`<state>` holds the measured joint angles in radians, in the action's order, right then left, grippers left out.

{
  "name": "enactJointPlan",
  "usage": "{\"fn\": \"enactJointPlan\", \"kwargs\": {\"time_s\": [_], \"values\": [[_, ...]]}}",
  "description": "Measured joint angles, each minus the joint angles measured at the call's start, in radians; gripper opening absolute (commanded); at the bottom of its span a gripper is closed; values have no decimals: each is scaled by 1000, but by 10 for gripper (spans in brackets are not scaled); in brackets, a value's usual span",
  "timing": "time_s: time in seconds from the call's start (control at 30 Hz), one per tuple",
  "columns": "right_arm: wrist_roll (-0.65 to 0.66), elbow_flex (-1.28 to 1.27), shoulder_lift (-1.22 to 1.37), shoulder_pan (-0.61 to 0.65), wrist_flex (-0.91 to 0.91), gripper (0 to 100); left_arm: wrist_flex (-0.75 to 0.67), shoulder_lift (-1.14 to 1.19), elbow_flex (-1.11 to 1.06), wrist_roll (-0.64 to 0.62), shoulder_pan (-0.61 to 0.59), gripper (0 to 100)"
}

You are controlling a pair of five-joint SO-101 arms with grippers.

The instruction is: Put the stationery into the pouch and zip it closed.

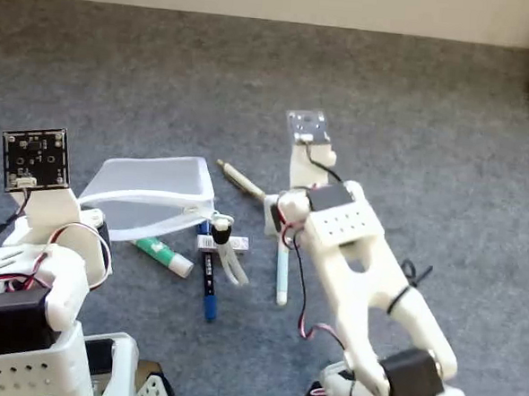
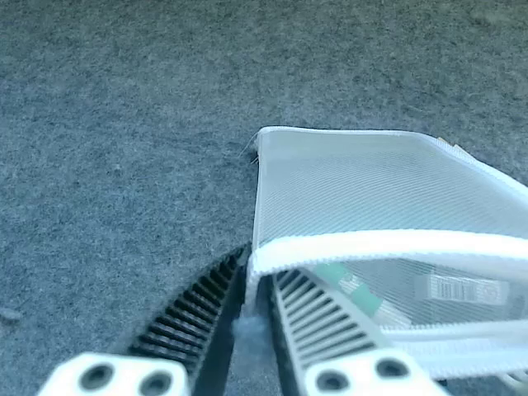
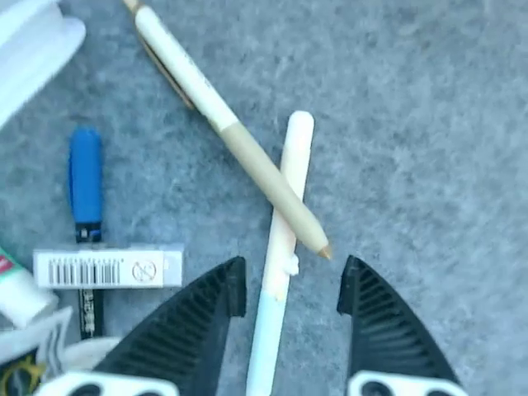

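A white mesh pouch [image 1: 153,191] lies left of centre with its mouth gaping toward the stationery. My left gripper [image 2: 257,268] is shut on the pouch's [image 2: 371,190] rim at one end. Several items lie loose on the carpet: a beige pen [image 3: 223,124], a white pen [image 3: 280,239], a blue marker [image 3: 85,177], a barcoded white eraser [image 3: 107,268] and a green glue stick [image 1: 162,255]. My right gripper [image 3: 293,271] is open and low over the white pen [image 1: 282,271], one finger on each side of it. The beige pen's tip rests across the white pen.
Grey carpet covers the whole surface. The pouch's white strap hangs from its corner by the blue marker [image 1: 208,284]. The arms' bases stand at the near edge. Open carpet stretches to the far side and the right.
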<state>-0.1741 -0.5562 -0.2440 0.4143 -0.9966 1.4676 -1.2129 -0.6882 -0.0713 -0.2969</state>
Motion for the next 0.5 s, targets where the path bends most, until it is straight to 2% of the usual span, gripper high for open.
{"fn": "enactJointPlan", "kwargs": {"time_s": [0.3,0.5], "values": [[-5,186,270,-32,0,177,0,0,0,0,-3,6],[-5,284,393,-34,2,177,0,3,0,0,-92,8]]}}
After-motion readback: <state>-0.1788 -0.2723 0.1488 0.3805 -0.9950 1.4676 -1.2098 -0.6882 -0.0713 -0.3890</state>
